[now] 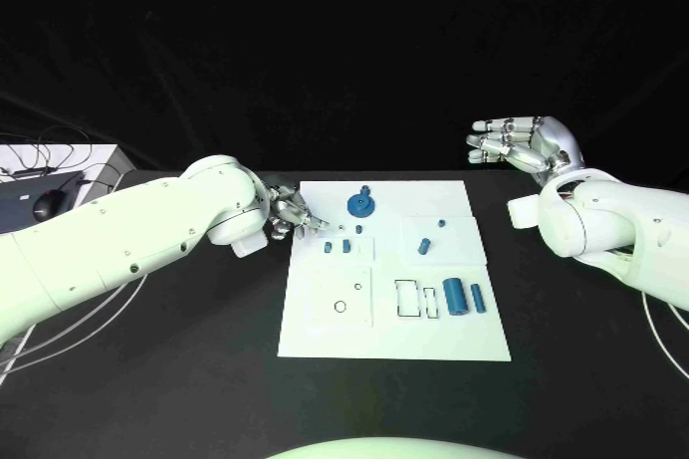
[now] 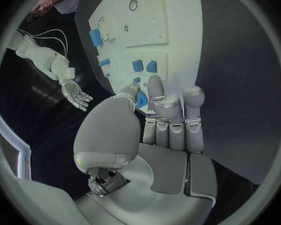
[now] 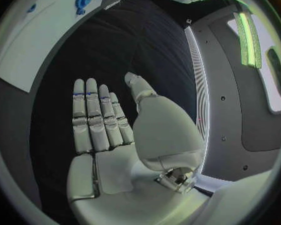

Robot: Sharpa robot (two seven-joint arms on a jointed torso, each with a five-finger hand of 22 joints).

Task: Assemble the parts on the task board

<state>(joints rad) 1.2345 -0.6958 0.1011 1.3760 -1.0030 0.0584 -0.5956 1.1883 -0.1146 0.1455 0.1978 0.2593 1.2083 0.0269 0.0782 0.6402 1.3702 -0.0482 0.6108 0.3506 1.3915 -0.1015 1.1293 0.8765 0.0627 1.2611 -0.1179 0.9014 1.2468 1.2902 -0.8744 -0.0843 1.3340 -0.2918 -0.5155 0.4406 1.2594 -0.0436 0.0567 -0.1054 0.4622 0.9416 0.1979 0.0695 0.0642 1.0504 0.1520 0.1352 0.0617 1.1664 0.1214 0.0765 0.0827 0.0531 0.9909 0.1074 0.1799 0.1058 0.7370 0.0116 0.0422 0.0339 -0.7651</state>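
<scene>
The left hand [image 1: 292, 216] hovered at the left edge of the task board [image 1: 390, 325], fingers curled and nearly shut, holding nothing. The right hand [image 1: 523, 144] hung raised beyond the board's far right corner, well apart from it, flat and empty. On the white board lay one blue gear [image 1: 363, 203] at the far edge, four small blue pieces mid-board (two of them paired), and two upright blue cylinders [image 1: 455, 296] nearer.
</scene>
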